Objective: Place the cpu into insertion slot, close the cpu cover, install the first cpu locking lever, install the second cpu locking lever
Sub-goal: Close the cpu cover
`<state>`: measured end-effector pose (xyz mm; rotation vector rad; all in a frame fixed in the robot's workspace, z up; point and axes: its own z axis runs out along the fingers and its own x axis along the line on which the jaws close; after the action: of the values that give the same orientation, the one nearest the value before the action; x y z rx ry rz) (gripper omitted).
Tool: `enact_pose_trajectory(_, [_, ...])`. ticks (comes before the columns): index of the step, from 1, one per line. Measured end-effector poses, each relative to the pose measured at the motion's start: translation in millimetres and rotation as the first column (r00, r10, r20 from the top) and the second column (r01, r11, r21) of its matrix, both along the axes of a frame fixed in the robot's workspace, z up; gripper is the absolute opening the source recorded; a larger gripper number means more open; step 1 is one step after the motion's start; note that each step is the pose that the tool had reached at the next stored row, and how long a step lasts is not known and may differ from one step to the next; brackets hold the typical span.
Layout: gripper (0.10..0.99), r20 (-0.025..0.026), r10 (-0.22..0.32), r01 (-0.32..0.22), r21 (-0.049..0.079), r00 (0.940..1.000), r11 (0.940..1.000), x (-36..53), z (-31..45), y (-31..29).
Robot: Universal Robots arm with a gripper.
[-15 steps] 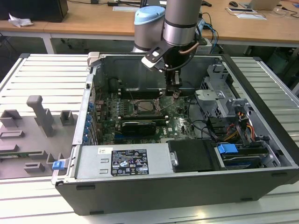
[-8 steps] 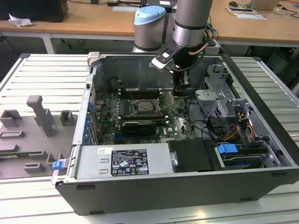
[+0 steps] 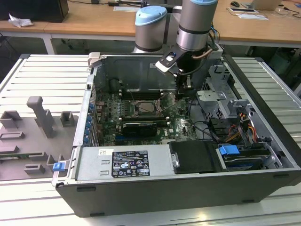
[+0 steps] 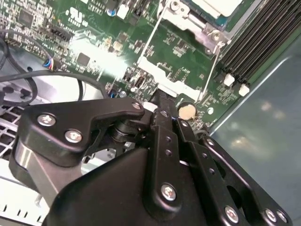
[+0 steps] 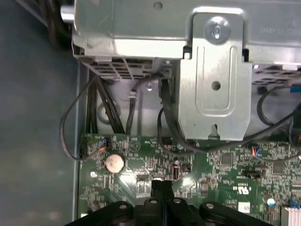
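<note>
gripper point(image 5: 162, 183) is shown closed on nothing, positioned low over the green circuit board point(image 5: 221, 162), near the insertion slot point(image 3: 146, 107).

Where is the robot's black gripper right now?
In the exterior view, the black gripper reaches inside the open grey computer case, just to the exterior view's right of the square insertion slot.

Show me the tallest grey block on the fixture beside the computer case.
The grey post with the wider head; the other blocks around it stand much lower.
</note>
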<state>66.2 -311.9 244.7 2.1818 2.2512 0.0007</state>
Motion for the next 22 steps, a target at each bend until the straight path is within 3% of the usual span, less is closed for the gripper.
enact_pose_trajectory(2, [0.106, -0.0037, 0.0, 0.0, 0.0, 1.0, 1.0, -3.4, 0.0, 0.0])
enact_pose_trajectory(22, [0.106, -0.004, 0.0, 0.0, 0.0, 1.0, 1.0, -52.1, -4.4, 0.0])
